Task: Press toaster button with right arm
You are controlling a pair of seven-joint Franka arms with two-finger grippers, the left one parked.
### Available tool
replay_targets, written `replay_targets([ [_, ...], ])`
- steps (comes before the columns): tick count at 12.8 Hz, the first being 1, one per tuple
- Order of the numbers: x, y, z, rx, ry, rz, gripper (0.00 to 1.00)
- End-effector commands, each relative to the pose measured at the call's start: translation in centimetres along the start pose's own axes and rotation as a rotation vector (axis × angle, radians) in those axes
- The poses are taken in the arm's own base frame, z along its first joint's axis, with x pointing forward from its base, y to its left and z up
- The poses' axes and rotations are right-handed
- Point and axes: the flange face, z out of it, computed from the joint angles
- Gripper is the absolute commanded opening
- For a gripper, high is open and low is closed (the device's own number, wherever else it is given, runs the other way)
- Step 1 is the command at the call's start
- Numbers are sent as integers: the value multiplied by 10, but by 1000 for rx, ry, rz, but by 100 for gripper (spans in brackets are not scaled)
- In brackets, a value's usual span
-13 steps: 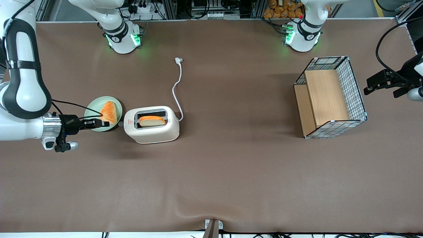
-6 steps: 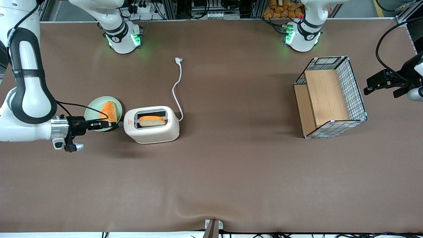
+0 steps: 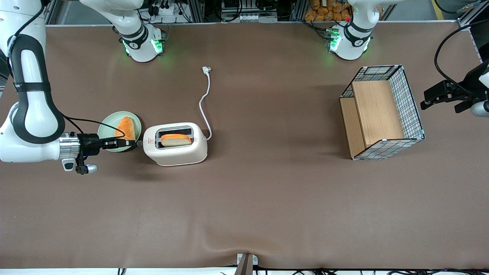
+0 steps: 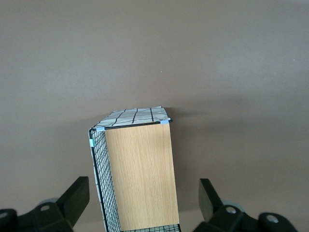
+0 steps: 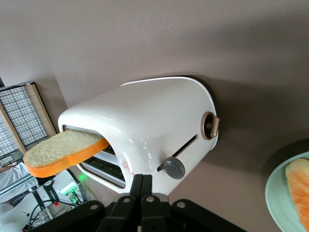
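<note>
The cream-white toaster (image 3: 175, 144) stands on the brown table with a bread slice (image 3: 175, 139) in one slot. It also shows in the right wrist view (image 5: 145, 125), where the slice (image 5: 63, 152) sticks out of the slot. The toaster button (image 5: 174, 167), a round grey knob at the upper end of a slit on the narrow end, is just beside my fingertips. In the front view it is a small knob (image 3: 139, 143). My right gripper (image 3: 131, 143) is shut and empty, level with the narrow end and close to the button; it also shows in the right wrist view (image 5: 142, 178).
A green plate (image 3: 109, 131) with an orange-crusted slice (image 3: 126, 129) lies by the gripper, farther from the front camera. A round dial (image 5: 210, 126) sits on the toaster's narrow end. The white cord (image 3: 205, 103) trails away. A wire-and-wood basket (image 3: 382, 112) lies toward the parked arm's end.
My right gripper has moved toward the toaster's narrow end, from over the plate's edge to just short of the button. In the last half second it hardly moved. The toaster has not shifted.
</note>
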Motion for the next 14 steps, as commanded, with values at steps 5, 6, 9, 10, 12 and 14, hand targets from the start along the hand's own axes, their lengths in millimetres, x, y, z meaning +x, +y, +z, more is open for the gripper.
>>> replay_targets([
  [5, 0, 13, 15, 58, 6, 16, 0],
  [6, 0, 15, 16, 58, 5, 19, 0],
  [9, 3, 22, 24, 60, -8, 30, 0],
  [10, 3, 23, 26, 61, -11, 33, 0],
  [12, 5, 27, 30, 69, -15, 41, 0],
  [14, 6, 30, 35, 77, -20, 50, 0],
])
